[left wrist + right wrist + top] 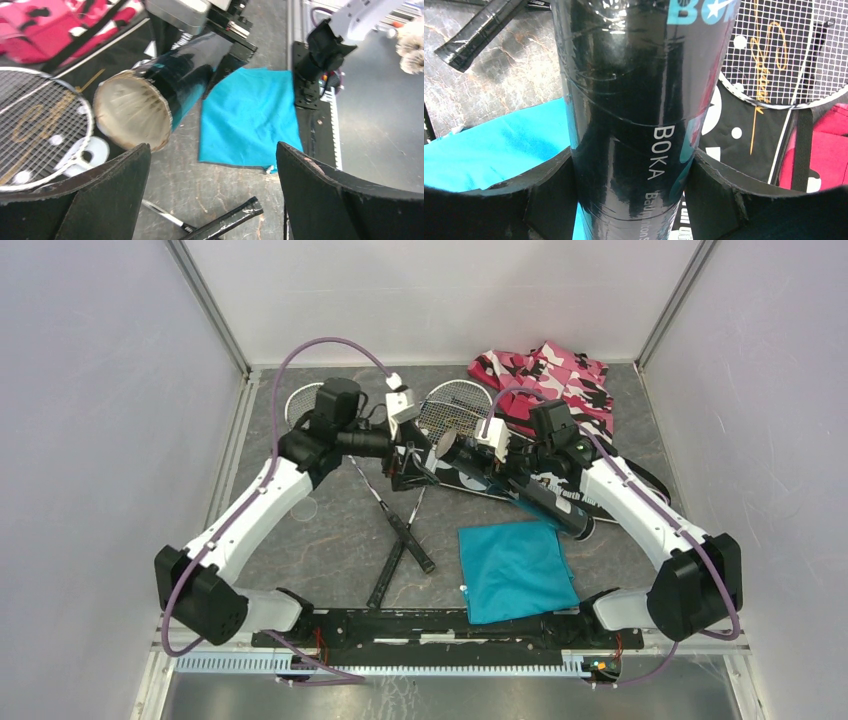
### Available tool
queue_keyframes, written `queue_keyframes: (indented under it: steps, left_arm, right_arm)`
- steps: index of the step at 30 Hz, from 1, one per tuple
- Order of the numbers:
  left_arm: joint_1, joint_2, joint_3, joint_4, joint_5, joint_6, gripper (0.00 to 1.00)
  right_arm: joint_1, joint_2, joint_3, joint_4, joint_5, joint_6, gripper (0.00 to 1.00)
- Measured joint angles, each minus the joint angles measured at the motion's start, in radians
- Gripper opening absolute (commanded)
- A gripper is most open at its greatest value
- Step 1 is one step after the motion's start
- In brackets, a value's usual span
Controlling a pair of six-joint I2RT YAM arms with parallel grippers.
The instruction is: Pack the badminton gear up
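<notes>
My right gripper point(515, 477) is shut on the long black "BOKA" tube point(520, 488), held at its middle point(634, 100) and tilted above the black bag point(565, 495). The tube's open end point(132, 112) faces my left gripper point(212, 150), which is open and empty just in front of it point(405, 462). Two racquets lie with silver heads at the back point(305, 400) point(455, 405) and black handles crossed point(402, 540) in front. White feathery shapes point(411, 47) show past the rail in the left wrist view; I cannot tell whether they are shuttlecocks.
A teal cloth point(515, 570) lies at front right, below the tube. Pink-black camouflage fabric point(545, 375) lies at the back right, behind the bag. A clear round disc point(305, 508) lies beside the left arm. Enclosure walls stand on three sides.
</notes>
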Motion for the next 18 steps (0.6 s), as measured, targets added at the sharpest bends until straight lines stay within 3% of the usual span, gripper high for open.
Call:
queue_keyframes:
  steps: [4, 12, 18]
  left_arm:
    - [0.059, -0.034, 0.043, -0.053, -0.053, 0.014, 1.00]
    - [0.210, -0.060, 0.130, -0.279, -0.327, 0.132, 0.98]
    - [0.342, -0.066, 0.063, -0.420, -0.525, 0.237, 0.88]
  right_arm:
    - [-0.001, 0.000, -0.002, 0.004, 0.025, 0.012, 0.28]
    - [-0.002, -0.004, -0.032, 0.055, 0.073, 0.058, 0.29]
    - [-0.002, -0.028, -0.083, 0.079, 0.087, 0.081, 0.29]
